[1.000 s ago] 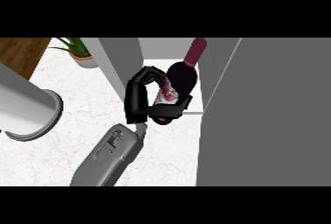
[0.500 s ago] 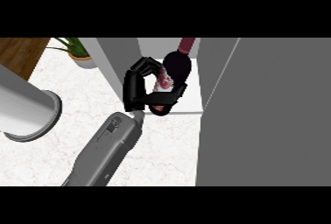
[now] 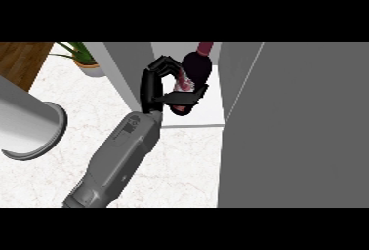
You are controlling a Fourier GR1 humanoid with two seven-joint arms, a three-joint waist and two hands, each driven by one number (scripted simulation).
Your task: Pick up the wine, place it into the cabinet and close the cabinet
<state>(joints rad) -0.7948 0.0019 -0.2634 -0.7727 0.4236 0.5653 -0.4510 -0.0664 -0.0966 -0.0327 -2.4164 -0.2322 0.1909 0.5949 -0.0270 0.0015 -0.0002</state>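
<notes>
- The fingers (image 3: 162, 66) of the one hand (image 3: 155, 88) in view are curling round the wine bottle (image 3: 194, 73), with the thumb (image 3: 184, 97) wrapping across the lower part of its body, so the hand is closed on the bottle.
- Which of the robot's hands this is cannot be told for sure from the single forearm; it is coming in from the lower left of the view, so it is being taken here as the left one.
- The bottle is tilting, its dark red neck (image 3: 205, 48) pointing up and away toward the back, its dark body sitting between the fingers and the thumb.
- A pale pinkish label (image 3: 186, 85) is showing on the bottle between the fingers and the thumb.
- The bottle is hanging over the white shelf floor (image 3: 205, 114) inside the open cabinet, between the grey left wall (image 3: 133, 68) and the wide grey door panel (image 3: 296, 127) at the right.
- Whether the bottle's base is touching the shelf cannot be told.
- The grey forearm (image 3: 119, 156) is lying diagonally over the white marbled counter (image 3: 65, 107).
- A potted plant (image 3: 85, 61) is standing at the upper left, beside a strip of wooden surface (image 3: 22, 61).
- A large grey curved object (image 3: 29, 127) is sitting at the left edge, well apart from the hand.
</notes>
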